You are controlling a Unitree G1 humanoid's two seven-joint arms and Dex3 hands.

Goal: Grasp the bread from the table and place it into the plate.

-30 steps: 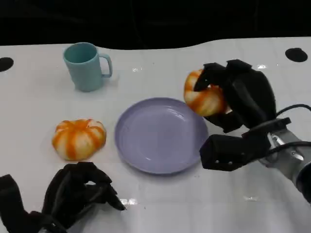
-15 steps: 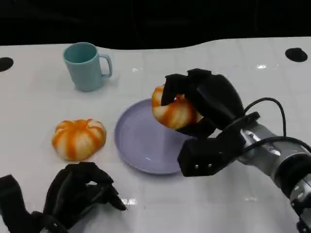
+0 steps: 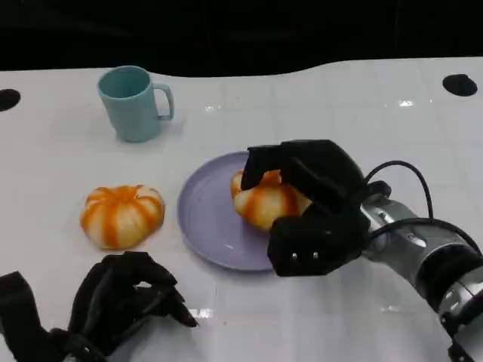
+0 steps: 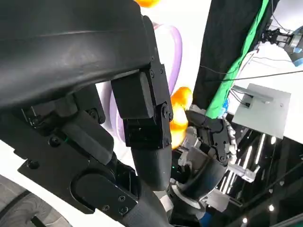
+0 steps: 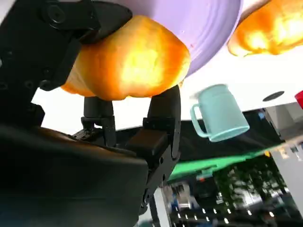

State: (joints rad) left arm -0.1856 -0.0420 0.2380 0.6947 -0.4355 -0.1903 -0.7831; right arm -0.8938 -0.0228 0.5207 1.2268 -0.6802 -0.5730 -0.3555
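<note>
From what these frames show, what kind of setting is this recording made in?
Probably a lab or studio tabletop for robot trials: a plain white table against black curtains, set with props, a teal mug, purple plate and orange bread; the left wrist view shows green backdrop and equipment.

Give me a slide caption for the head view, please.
Right robot hand holds a bread over the plate; a second bread and a mug wait nearby.

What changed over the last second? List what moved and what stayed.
The right robot hand, gripping one bread, carried it from beyond the plate's far right edge leftward and down over the plate. It grips the bread as before. The other bread, the mug and the left robot hand stayed put.
</note>
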